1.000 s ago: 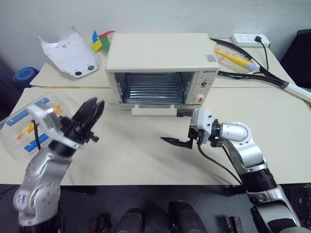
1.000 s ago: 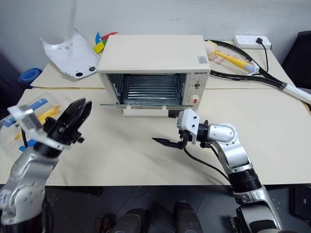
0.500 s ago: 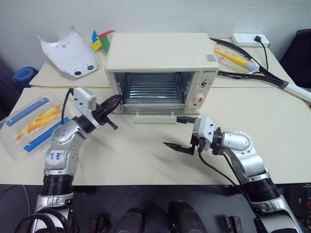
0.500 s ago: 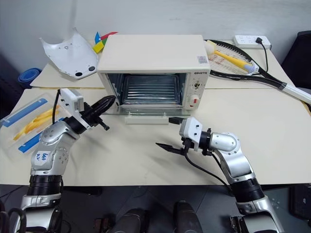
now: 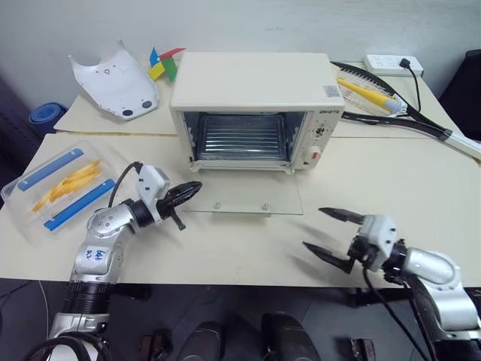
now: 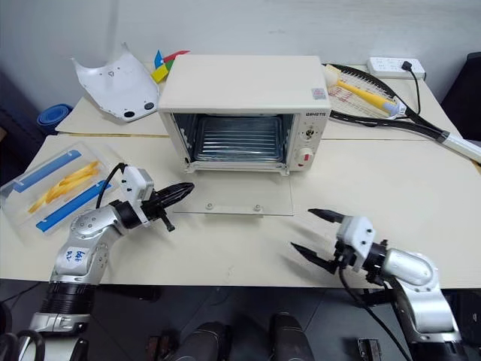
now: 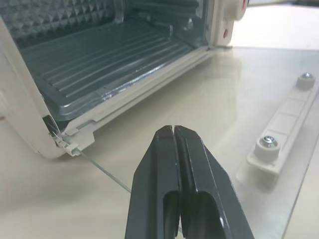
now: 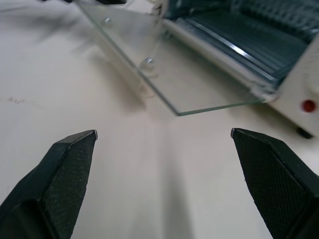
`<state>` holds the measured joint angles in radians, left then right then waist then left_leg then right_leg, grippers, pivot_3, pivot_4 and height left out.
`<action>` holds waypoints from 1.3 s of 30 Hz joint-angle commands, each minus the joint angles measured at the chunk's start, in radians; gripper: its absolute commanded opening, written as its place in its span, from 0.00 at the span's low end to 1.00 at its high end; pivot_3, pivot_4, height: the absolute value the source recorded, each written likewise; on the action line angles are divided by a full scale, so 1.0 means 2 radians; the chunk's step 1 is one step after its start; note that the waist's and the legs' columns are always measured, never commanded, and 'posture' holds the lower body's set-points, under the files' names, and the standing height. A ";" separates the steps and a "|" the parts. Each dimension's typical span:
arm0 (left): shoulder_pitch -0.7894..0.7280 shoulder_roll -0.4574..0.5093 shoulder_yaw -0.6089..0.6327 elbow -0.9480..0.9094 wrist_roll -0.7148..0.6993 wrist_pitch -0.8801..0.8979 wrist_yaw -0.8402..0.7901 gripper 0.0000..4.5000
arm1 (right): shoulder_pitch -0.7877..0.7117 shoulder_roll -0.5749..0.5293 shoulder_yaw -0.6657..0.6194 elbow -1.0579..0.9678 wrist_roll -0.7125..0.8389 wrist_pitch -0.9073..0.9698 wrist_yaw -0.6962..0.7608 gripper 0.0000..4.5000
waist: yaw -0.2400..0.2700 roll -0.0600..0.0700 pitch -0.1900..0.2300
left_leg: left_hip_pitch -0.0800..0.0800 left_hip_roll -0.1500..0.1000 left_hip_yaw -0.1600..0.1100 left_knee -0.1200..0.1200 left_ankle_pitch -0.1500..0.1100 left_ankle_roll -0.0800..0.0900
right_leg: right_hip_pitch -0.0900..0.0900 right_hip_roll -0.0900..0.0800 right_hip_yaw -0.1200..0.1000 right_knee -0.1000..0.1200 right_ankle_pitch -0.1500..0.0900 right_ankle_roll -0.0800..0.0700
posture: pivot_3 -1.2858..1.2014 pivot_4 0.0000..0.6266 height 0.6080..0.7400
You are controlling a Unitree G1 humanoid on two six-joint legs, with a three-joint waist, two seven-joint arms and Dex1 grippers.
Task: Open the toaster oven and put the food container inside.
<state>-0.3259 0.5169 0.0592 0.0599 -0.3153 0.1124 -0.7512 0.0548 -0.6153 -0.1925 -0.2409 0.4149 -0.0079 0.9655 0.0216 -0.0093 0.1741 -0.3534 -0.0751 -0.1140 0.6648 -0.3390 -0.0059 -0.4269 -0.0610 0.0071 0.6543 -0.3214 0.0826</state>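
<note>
Before the toaster oven [image 5: 255, 101], its glass door [image 5: 244, 201] lies fully down. Left gripper [image 5: 188, 193], pinched shut and empty, sits at the door's left corner; right gripper [image 5: 325, 233] gapes wide. Opening looks done; next, fetch the food container [image 5: 60, 184], well left of the oven.

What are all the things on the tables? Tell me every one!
Cream-white boxy toaster oven: one, middle back, glass door folded down flat.
Clear plastic food container: one, blue strips, yellow-orange food, far left.
White curved plastic shell: one, back left.
Colourful paper pinwheel: one, between shell and oven.
Black racket: one, back right.
White power strip: one, back right corner.
Beige tables: under everything.
Left tool: black, shut, at the door's left edge.
Right tool: black, open, front right.
</note>
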 commanded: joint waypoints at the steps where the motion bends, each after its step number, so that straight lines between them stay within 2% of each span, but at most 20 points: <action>1: 0.019 -0.001 -0.006 -0.008 0.016 -0.018 0.000 0.01 | 0.000 -0.015 -0.017 -0.018 0.021 0.005 0.008 1.00 | 0.000 0.000 0.000 | 0.000 0.000 0.000 0.000 0.000 0.000 | 0.000 0.000 0.000 0.000 0.000 0.000 | 0.52 0.24 1.00; 4: 0.040 -0.002 -0.007 -0.024 0.025 -0.013 0.009 0.01 | -0.019 -0.009 -0.016 0.006 0.028 -0.013 0.022 1.00 | 0.001 0.000 0.000 | 0.000 0.000 0.000 0.000 0.000 0.000 | 0.000 0.000 0.000 0.000 0.000 0.000 | 0.52 0.24 1.00; 6: 0.063 -0.009 0.015 -0.052 0.004 0.004 0.024 0.01 | -0.045 0.002 -0.007 0.032 0.021 -0.025 0.020 1.00 | 0.000 0.000 0.000 | 0.000 0.000 0.000 0.000 0.000 0.000 | 0.000 0.000 0.000 0.000 0.000 0.000 | 0.52 0.24 1.00; 7: 0.079 -0.012 0.031 -0.074 -0.015 0.016 0.030 0.05 | -0.058 0.008 0.000 0.045 0.021 -0.026 0.022 1.00 | -0.002 0.000 0.000 | 0.000 0.000 0.000 0.000 0.000 0.000 | 0.000 0.000 0.000 0.000 0.000 0.000 | 0.52 0.24 1.00; 9: 0.120 -0.021 0.072 -0.121 -0.053 0.026 0.044 0.14 | -0.078 0.021 0.009 0.061 0.035 -0.025 0.035 1.00 | -0.004 0.000 0.000 | 0.000 0.000 0.001 -0.001 0.000 0.000 | 0.000 0.000 0.000 0.000 0.000 0.000 | 0.52 0.24 1.00; 14: 0.251 -0.055 0.198 -0.223 -0.144 0.036 0.087 0.47 | -0.119 0.054 0.025 0.080 0.059 -0.034 0.061 1.00 | -0.010 0.000 0.000 | 0.000 0.001 0.000 -0.001 -0.001 0.000 | 0.000 0.000 0.000 0.000 0.000 0.000 | 0.52 0.24 1.00; 16: 0.341 -0.087 0.289 -0.249 -0.195 0.034 0.112 0.60 | -0.149 0.086 0.046 0.083 0.046 -0.065 0.057 1.00 | -0.014 0.000 0.000 | 0.001 0.001 0.001 -0.001 -0.001 0.000 | 0.000 0.000 0.001 -0.001 0.000 0.000 | 0.52 0.24 1.00; 18: 0.403 -0.118 0.359 -0.249 -0.233 0.031 0.136 0.73 | -0.167 0.108 0.066 0.080 0.040 -0.079 0.059 1.00 | -0.017 0.000 0.000 | 0.001 0.002 0.002 -0.001 -0.001 0.000 | 0.000 0.001 0.001 -0.001 0.000 0.000 | 0.52 0.24 1.00; 21: 0.443 -0.137 0.410 -0.229 -0.273 0.042 0.165 0.92 | -0.174 0.122 0.082 0.081 0.036 -0.092 0.069 1.00 | -0.003 0.000 0.000 | 0.001 0.002 0.001 0.000 -0.002 0.000 | 0.001 0.001 0.000 -0.001 0.000 0.000 | 0.52 0.24 1.00; 23: 0.458 -0.140 0.444 -0.198 -0.300 0.052 0.179 0.99 | -0.177 0.126 0.095 0.085 0.033 -0.101 0.078 1.00 | 0.002 0.000 0.000 | 0.001 0.001 0.001 0.001 -0.002 0.001 | 0.002 0.000 -0.001 -0.002 0.000 0.000 | 0.52 0.24 1.00; 24: 0.458 -0.136 0.455 -0.188 -0.310 0.057 0.190 0.99 | -0.179 0.127 0.099 0.086 0.031 -0.104 0.080 1.00 | 0.002 0.000 0.000 | 0.001 0.001 0.001 0.001 -0.002 0.001 | 0.003 0.000 -0.001 -0.003 0.000 0.000 | 0.52 0.24 1.00; 27: 0.439 -0.102 0.476 -0.174 -0.344 0.083 0.220 0.99 | -0.182 0.124 0.105 0.084 0.027 -0.107 0.080 1.00 | 0.003 -0.001 0.000 | 0.002 0.001 -0.001 0.001 -0.003 0.003 | 0.005 0.000 -0.001 -0.005 0.000 0.000 | 0.52 0.24 1.00; 33: 0.368 0.041 0.490 -0.130 -0.373 0.184 0.300 0.99 | -0.179 0.115 0.104 0.077 0.021 -0.098 0.070 1.00 | 0.001 -0.001 0.000 | 0.005 0.001 -0.002 0.000 -0.003 0.002 | 0.008 0.000 -0.002 -0.005 0.000 0.000 | 0.52 0.24 1.00; 37: 0.301 0.152 0.494 -0.028 -0.401 0.314 0.387 0.99 | -0.177 0.110 0.103 0.070 0.014 -0.099 0.058 1.00 | -0.008 -0.001 0.000 | 0.007 0.001 -0.001 -0.002 -0.004 0.002 | 0.008 0.001 0.000 -0.004 0.000 -0.001 | 0.52 0.24 1.00; 39: 0.262 0.196 0.482 0.019 -0.397 0.345 0.376 0.99 | -0.175 0.108 0.101 0.064 0.011 -0.097 0.047 1.00 | -0.012 -0.001 0.000 | 0.007 0.002 -0.001 -0.002 -0.004 0.002 | 0.007 0.001 -0.001 -0.004 -0.001 -0.001 | 0.52 0.24 1.00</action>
<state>0.2234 0.8702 1.0080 0.0488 -1.0985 0.7517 -0.0051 -0.2948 -0.3913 0.0271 -0.0632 0.4362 -0.1960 1.0792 -0.0025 -0.0108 0.1746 -0.3389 -0.0717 -0.1152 0.6607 -0.3472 -0.0034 -0.4128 -0.0581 0.0061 0.6471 -0.3230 0.0797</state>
